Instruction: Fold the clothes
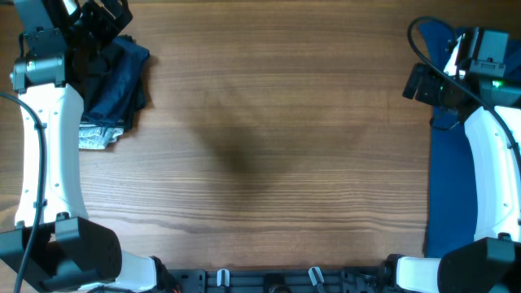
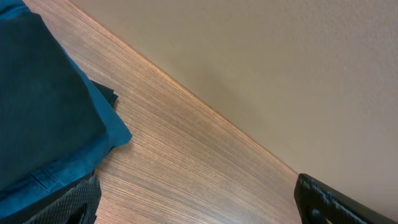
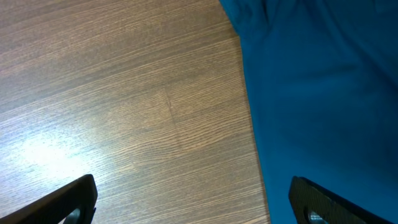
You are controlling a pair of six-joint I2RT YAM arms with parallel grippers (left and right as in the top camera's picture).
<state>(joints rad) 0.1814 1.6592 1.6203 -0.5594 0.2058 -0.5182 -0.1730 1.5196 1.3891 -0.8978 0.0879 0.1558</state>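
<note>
A pile of dark clothes (image 1: 118,77) lies at the table's far left corner: dark blue and denim fabric, with no black collared shirt or white logo that I can make out. It also shows in the left wrist view (image 2: 43,106), left of the fingers. My left gripper (image 1: 110,16) (image 2: 199,205) is open and empty beside the pile, over bare wood. A bright blue shirt (image 1: 448,179) (image 3: 323,93) lies flat along the table's right edge. My right gripper (image 1: 419,81) (image 3: 193,199) is open and empty, one finger over wood and one over the blue fabric.
A light patterned piece of cloth (image 1: 96,136) sticks out at the front of the dark pile. The wooden table (image 1: 260,146) runs between the two arms. A beige wall (image 2: 280,62) rises past the table's far edge.
</note>
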